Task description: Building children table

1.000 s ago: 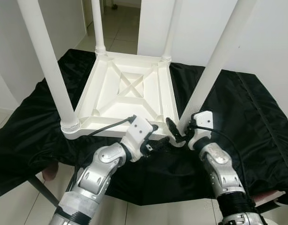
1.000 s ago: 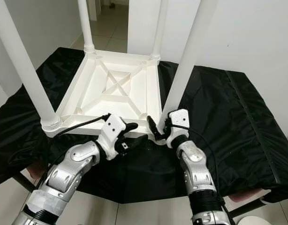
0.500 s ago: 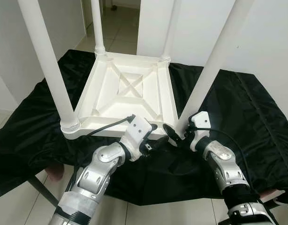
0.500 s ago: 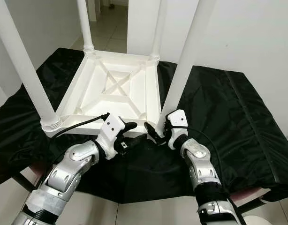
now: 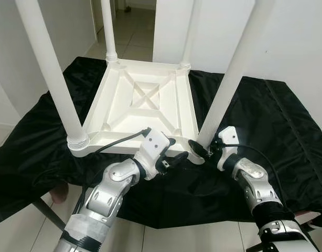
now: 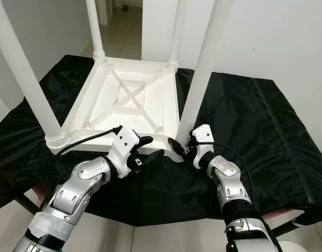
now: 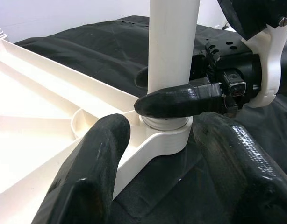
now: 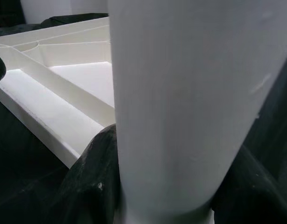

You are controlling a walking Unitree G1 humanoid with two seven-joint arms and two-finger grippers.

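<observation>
A white children's table (image 5: 145, 105) lies upside down on a black cloth (image 5: 266, 121), with its legs pointing up. My right gripper (image 5: 203, 149) is at the base of the near right leg (image 5: 232, 79), where the leg meets the corner socket (image 7: 164, 135). It is shut on the leg, with one finger (image 7: 181, 100) across the front and the other behind. In the right wrist view the leg (image 8: 181, 93) stands between both fingers (image 8: 94, 182). My left gripper (image 5: 178, 149) is open just left of that corner, its fingers (image 7: 87, 172) pointing at the socket.
Three more white legs rise from the other corners, the near left one (image 5: 51, 73) beside my left arm. A black cable (image 5: 116, 143) runs over the table's front edge. White walls close in on both sides. A tiled doorway (image 5: 132, 21) opens behind.
My right forearm has swung outward to the right while its gripper turned round the base of the leg and closed in on it again. The left arm has stayed put.
</observation>
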